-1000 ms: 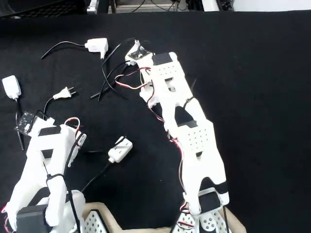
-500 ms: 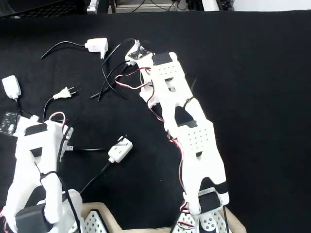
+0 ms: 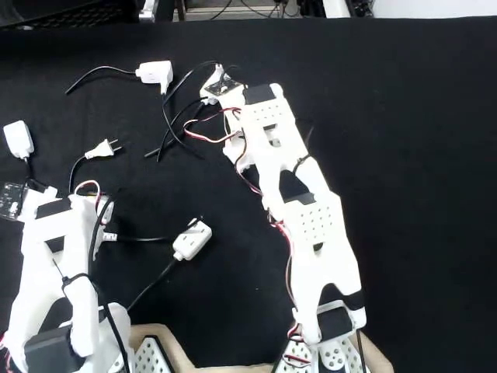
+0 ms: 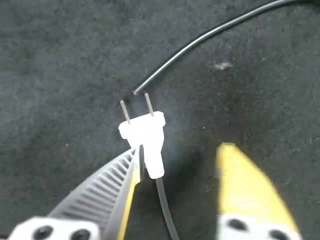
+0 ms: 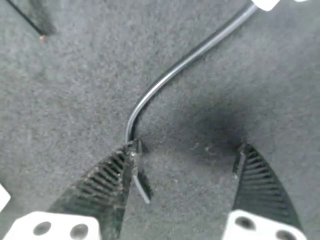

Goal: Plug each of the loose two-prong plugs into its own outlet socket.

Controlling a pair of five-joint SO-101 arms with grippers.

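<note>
We find the loose plug (image 3: 102, 148) lying with prongs toward 2 o'clock and cord trailing toward 7. Our left claw (image 4: 180, 150), spread wide, sits near its 6 o'clock, ribbed finger (image 4: 107, 190) beside another plug's body. The right arm (image 3: 272, 155) is well off toward 3.

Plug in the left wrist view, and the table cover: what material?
Plug: white body looks like moulded plastic, smooth and matte; its two thin prongs look like metal, grey and straight. Table cover: probably felt-like fabric, dark with fuzzy nap and lint specks.
</note>
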